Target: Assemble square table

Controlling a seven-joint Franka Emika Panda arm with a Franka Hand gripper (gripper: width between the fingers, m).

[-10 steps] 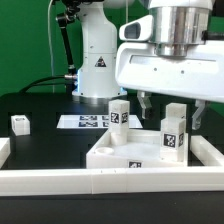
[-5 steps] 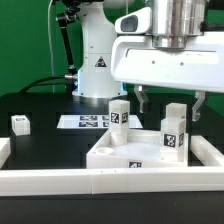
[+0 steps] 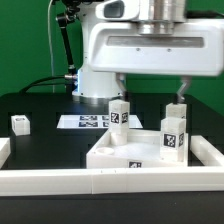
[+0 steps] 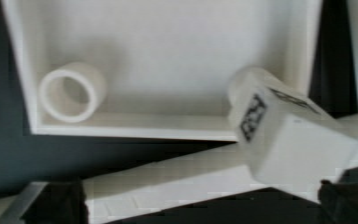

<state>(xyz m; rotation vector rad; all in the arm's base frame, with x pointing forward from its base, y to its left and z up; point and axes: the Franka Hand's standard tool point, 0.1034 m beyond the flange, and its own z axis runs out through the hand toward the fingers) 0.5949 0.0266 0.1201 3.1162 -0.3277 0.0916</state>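
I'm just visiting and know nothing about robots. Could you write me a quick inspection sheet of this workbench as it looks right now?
Surface: black table, with a white border wall along the front.
Job's things: square slab; far leg and near leg upright on it; loose leg lying apart.
Clutter: nothing seen.
Grippers: hand open and empty, above the slab.
Cables: dark cable beside the arm's base.
Surroundings: marker board flat on the table.

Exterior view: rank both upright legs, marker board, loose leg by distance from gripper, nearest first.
1. Upright leg on the exterior view's right and upright leg on the exterior view's left: both just under the gripper, too close to call.
2. Marker board: farther back, exterior view's left of centre.
3. Loose leg: far exterior-view left.
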